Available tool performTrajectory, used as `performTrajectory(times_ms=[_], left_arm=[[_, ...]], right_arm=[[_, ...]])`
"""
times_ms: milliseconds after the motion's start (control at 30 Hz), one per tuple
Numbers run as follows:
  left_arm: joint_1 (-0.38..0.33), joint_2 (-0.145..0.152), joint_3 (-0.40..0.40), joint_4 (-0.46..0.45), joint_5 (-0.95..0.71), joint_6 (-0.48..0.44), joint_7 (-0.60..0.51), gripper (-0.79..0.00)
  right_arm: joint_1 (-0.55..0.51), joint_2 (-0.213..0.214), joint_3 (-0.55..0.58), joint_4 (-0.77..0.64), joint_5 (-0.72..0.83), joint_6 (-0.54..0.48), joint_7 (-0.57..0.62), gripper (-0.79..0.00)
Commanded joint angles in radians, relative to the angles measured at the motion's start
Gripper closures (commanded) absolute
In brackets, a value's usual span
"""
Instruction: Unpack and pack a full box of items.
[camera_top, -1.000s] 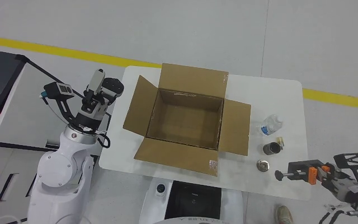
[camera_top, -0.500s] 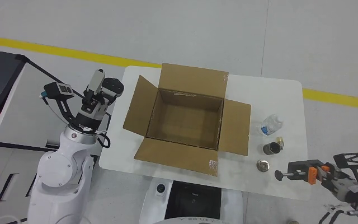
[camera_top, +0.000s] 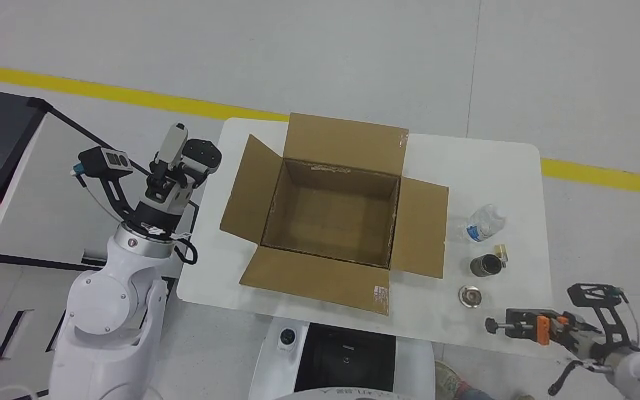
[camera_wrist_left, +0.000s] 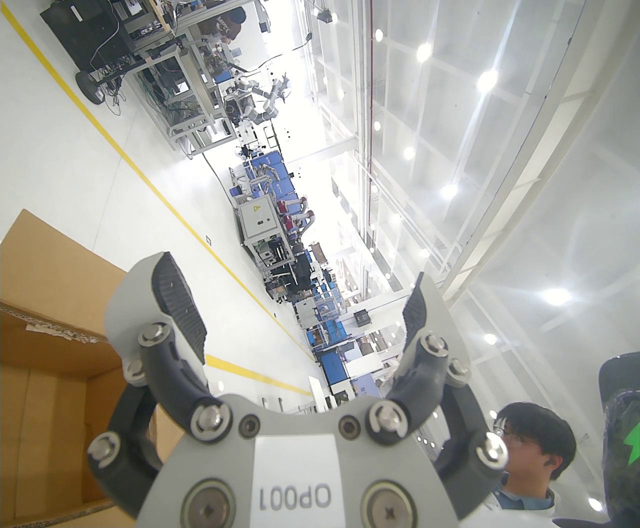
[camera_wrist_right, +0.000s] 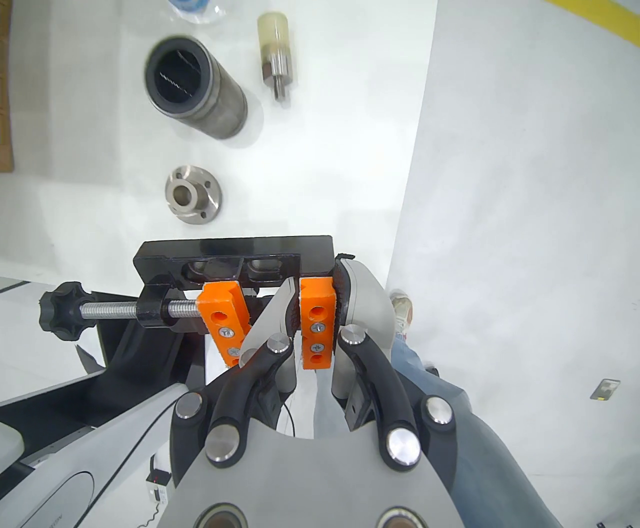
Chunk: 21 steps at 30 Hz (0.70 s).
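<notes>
An open cardboard box (camera_top: 330, 210) stands in the middle of the white table (camera_top: 500, 165), its flaps spread and its inside bare. My right gripper (camera_top: 557, 327) hangs off the table's near right corner, shut on the black screw clamp (camera_top: 515, 324). In the right wrist view the fingers (camera_wrist_right: 350, 290) pinch one orange jaw block of the clamp (camera_wrist_right: 235, 257), gripper (camera_wrist_right: 317, 292). My left gripper (camera_wrist_left: 292, 280) is open and holds nothing, pointing up beside the box flap (camera_wrist_left: 45, 350). It sits off the table's left edge (camera_top: 181, 150).
Right of the box lie a water bottle (camera_top: 484, 222), a dark metal cylinder (camera_wrist_right: 195, 95), a small metal fitting (camera_wrist_right: 275, 52) and a round steel flange (camera_wrist_right: 193, 195). A person's shoe shows by the near edge.
The right arm has lowered the clamp toward the near edge and slightly left, down toward the table's near right corner. The left arm has kept still.
</notes>
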<state>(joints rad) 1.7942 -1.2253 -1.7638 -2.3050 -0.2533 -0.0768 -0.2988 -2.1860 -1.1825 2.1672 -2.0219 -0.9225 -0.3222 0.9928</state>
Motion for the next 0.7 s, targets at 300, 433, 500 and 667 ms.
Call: performTrajectory(times_ms=[300, 433, 500, 667], left_arm=[[0.0, 0.0, 0.0, 0.0, 0.0, 0.0, 0.0, -0.785], [0.0, 0.0, 0.0, 0.0, 0.0, 0.0, 0.0, -0.785], [0.0, 0.0, 0.0, 0.0, 0.0, 0.0, 0.0, -0.785], [0.0, 0.0, 0.0, 0.0, 0.0, 0.0, 0.0, -0.785]], right_arm=[[0.057, 0.007, -0.1, 0.112, -0.103, -0.013, -0.036, 0.0], [0.077, 0.008, -0.136, 0.127, -0.13, 0.009, -0.038, 0.0], [0.091, 0.008, -0.158, 0.138, -0.146, 0.019, -0.04, 0.0], [0.137, 0.009, -0.21, 0.178, -0.196, 0.063, -0.05, 0.0]])
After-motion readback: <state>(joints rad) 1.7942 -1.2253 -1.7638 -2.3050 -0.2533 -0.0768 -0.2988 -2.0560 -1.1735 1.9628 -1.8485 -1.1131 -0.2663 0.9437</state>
